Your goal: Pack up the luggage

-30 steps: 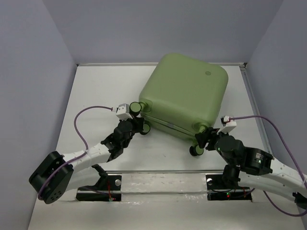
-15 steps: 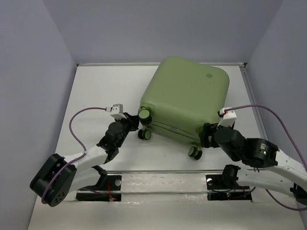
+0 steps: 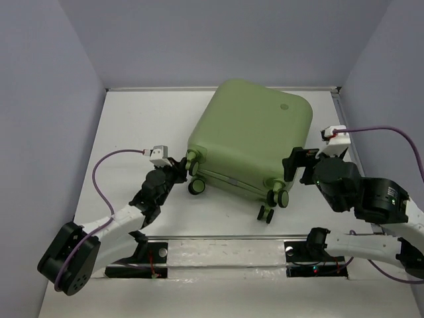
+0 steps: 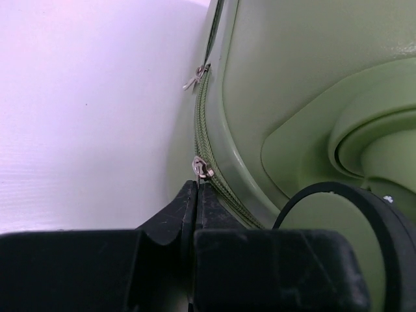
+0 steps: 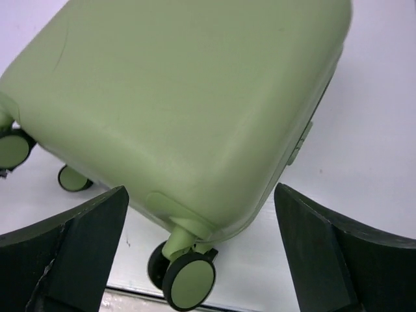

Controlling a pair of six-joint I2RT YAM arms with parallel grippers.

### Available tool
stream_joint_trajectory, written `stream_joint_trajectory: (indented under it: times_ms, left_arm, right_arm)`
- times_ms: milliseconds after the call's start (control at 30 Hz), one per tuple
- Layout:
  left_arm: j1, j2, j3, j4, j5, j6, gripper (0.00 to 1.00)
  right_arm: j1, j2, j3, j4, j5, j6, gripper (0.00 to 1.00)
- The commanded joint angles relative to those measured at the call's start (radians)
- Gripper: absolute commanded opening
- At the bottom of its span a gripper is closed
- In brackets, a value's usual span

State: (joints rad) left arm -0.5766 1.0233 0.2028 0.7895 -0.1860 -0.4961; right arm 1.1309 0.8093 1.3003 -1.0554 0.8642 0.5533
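White tabletop (image 3: 132, 126) lies bare left of the shut suitcase (image 3: 252, 132); left hand (image 4: 196, 195) pinches its zipper pull (image 4: 200, 170), right hand (image 3: 299, 164) gapes wide beside the wheeled corner.

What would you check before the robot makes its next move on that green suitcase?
1. Is the luggage closed, shells together: ok.
2. Are the left fingers pressed shut with the zipper pull at their tips: ok. Whether they truly pinch it: cannot tell.
3. Is the second zipper pull, farther along the seam, hanging free: ok.
4. Are the right fingers open, either side of the case's wheel corner, gripping nothing: ok.
5. Is the purple cable of the left arm away from the case: ok.
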Motion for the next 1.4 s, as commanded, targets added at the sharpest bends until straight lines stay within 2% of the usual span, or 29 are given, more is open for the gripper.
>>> stream_joint_trajectory:
  times_ms: [0, 133, 167, 233, 333, 367, 400, 467, 500, 600, 633, 700, 733, 800, 833, 900, 933, 1000, 1033, 1133, 1167, 1200, 1267, 1367]
  left_arm:
    - [-0.028, -0.058, 0.037, 0.039, 0.022, 0.050, 0.06]
    - [-0.087, -0.081, 0.055, 0.005, 0.010, 0.086, 0.06]
    - [-0.097, -0.089, 0.058, -0.002, 0.010, 0.091, 0.06]
    - [-0.121, -0.112, 0.060, -0.019, 0.010, 0.108, 0.06]
    - [-0.129, -0.144, 0.058, -0.045, 0.010, 0.113, 0.06]
    - [-0.132, -0.160, 0.053, -0.049, 0.014, 0.114, 0.06]
    - [-0.134, -0.167, 0.052, -0.055, 0.020, 0.114, 0.06]
    - [-0.138, -0.178, 0.049, -0.070, 0.023, 0.119, 0.06]
    - [-0.140, -0.184, 0.047, -0.070, 0.029, 0.119, 0.06]
    - [-0.149, -0.180, 0.049, -0.070, 0.042, 0.116, 0.06]
    - [-0.152, -0.175, 0.052, -0.064, 0.046, 0.116, 0.06]
    - [-0.169, -0.161, 0.055, -0.059, 0.052, 0.116, 0.06]
    - [-0.177, -0.160, 0.058, -0.055, 0.057, 0.119, 0.06]
    - [-0.198, -0.154, 0.063, -0.052, 0.075, 0.125, 0.06]
    - [-0.206, -0.152, 0.064, -0.049, 0.089, 0.136, 0.06]
    - [-0.224, -0.135, 0.084, -0.047, 0.117, 0.149, 0.06]
    - [-0.245, -0.131, 0.098, -0.045, 0.126, 0.162, 0.06]
    - [-0.268, -0.112, 0.112, -0.045, 0.151, 0.169, 0.06]
    - [-0.294, -0.106, 0.118, -0.044, 0.158, 0.172, 0.06]
    - [-0.344, -0.071, 0.152, -0.036, 0.171, 0.191, 0.06]
    - [-0.370, -0.046, 0.170, -0.027, 0.172, 0.201, 0.06]
    - [-0.379, -0.031, 0.178, -0.018, 0.181, 0.202, 0.06]
    - [-0.390, 0.000, 0.193, 0.013, 0.181, 0.202, 0.06]
    - [-0.410, 0.052, 0.222, 0.040, 0.215, 0.203, 0.06]
  right_arm:
    - [-0.005, -0.028, 0.066, 0.045, 0.168, -0.018, 1.00]
    - [-0.029, 0.034, 0.079, 0.095, 0.191, -0.064, 1.00]
    - [-0.102, 0.057, 0.077, 0.106, 0.152, -0.078, 1.00]
    - [-0.208, 0.105, 0.021, 0.198, -0.028, -0.136, 1.00]
    - [-0.364, 0.197, -0.054, 0.306, -0.134, -0.164, 1.00]
    - [-0.482, 0.200, -0.071, 0.348, -0.174, -0.182, 1.00]
    - [-0.564, 0.196, -0.085, 0.436, -0.309, -0.200, 1.00]
    - [-0.719, 0.183, -0.105, 0.500, -0.407, -0.213, 1.00]
    - [-0.850, 0.180, -0.120, 0.538, -0.454, -0.217, 1.00]
    - [-1.023, 0.212, -0.151, 0.607, -0.702, -0.207, 1.00]
    - [-1.130, 0.232, -0.163, 0.632, -0.873, -0.185, 1.00]
    - [-1.197, 0.286, -0.211, 0.679, -1.035, -0.162, 1.00]
    - [-1.211, 0.348, -0.229, 0.746, -1.165, -0.153, 1.00]
    - [-1.211, 0.425, -0.233, 0.819, -1.267, -0.158, 1.00]
    - [-1.211, 0.471, -0.227, 0.846, -1.413, -0.158, 1.00]
    - [-1.211, 0.629, -0.181, 0.868, -1.529, -0.158, 1.00]
    - [-1.211, 0.722, -0.142, 0.894, -1.648, -0.141, 1.00]
    - [-1.211, 0.812, -0.093, 0.934, -1.741, -0.119, 0.99]
    - [-1.211, 0.852, -0.019, 0.927, -1.775, -0.131, 0.99]
    - [-1.163, 0.988, 0.137, 0.795, -1.792, -0.205, 0.99]
    - [-1.149, 1.039, 0.249, 0.751, -1.751, -0.273, 0.99]
    - [-1.123, 1.066, 0.317, 0.633, -1.714, -0.317, 0.99]
    - [-1.100, 1.100, 0.440, 0.522, -1.612, -0.410, 1.00]
    - [-1.066, 1.055, 0.554, 0.434, -1.423, -0.473, 1.00]
